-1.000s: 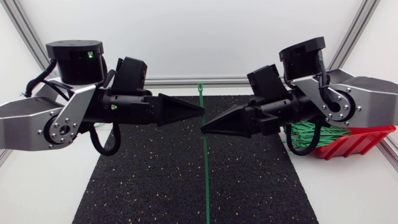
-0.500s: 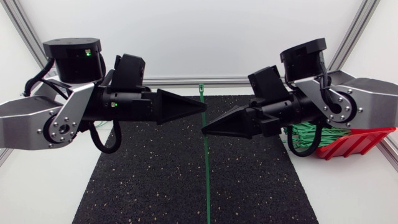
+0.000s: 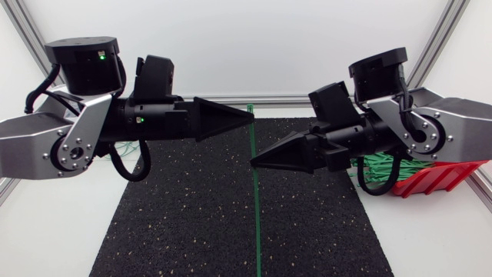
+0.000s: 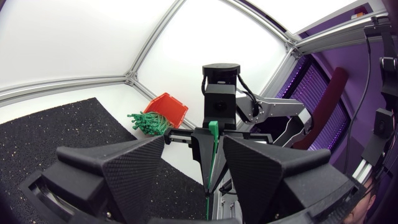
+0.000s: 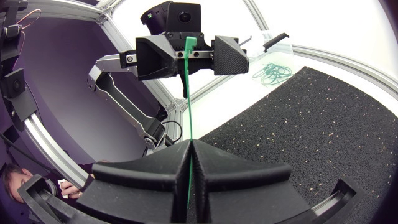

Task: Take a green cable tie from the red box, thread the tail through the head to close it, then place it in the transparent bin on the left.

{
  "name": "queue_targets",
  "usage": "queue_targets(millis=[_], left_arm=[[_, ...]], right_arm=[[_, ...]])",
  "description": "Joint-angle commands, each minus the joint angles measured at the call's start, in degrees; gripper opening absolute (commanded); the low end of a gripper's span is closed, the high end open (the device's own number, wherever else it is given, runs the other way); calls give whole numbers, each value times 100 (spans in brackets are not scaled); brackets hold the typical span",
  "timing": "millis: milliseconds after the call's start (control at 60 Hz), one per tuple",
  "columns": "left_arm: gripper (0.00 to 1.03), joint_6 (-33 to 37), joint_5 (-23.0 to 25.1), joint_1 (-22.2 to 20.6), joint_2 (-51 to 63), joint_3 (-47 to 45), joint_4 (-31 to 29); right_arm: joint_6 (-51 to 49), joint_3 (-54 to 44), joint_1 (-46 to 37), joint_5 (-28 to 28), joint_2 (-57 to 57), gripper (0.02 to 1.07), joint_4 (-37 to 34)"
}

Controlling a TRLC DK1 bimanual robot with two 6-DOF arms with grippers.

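Observation:
A long green cable tie [image 3: 255,208] hangs straight, with its head [image 5: 189,42] uppermost. My right gripper [image 3: 254,161] is shut on the tie's strap partway down; in the right wrist view the strap rises from its closed fingertips [image 5: 189,149]. My left gripper [image 3: 250,117] is open, its fingers [image 5: 155,57] standing either side of the tie's head without pinching it. In the left wrist view the tie [image 4: 213,134] shows in the gap of the left gripper [image 4: 193,142]. The red box [image 3: 438,178] holds a bundle of green ties [image 3: 380,165] at the right.
A black speckled mat [image 3: 192,223] covers the table's middle under both arms. The transparent bin [image 5: 273,45] stands beyond the mat's left side, with closed green ties [image 5: 270,71] by it. In the left wrist view the red box [image 4: 166,109] lies past the mat.
My left gripper has opened and let go of the tie near its head, and the left arm has lifted slightly. The right gripper keeps its hold and has barely moved.

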Motion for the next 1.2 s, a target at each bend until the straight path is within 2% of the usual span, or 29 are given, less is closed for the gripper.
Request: queue_targets(millis=[0,117,200,250,650,717,1183], left_arm=[[66,-21,-40,1,18,157,132],[48,-21,-58,1,18,157,185],[24,-21,-119,-8,27,157,202],[18,-21,-146,-17,27,139,229],[18,-39,-137,-96,-26,87,185],[30,-39,-119,-105,-70,52,167],[30,-100,-102,-272,-166,-1,18]], right_arm=[[-103,-127,-49,4,-79,8,54],[-111,-136,-49,4,-88,8,62],[-111,-144,-49,4,-97,8,71],[-111,-144,-49,4,-97,8,71],[-94,-162,-49,4,-141,8,71],[-94,-171,-49,4,-158,8,71],[-94,-180,-66,4,-176,8,71]])
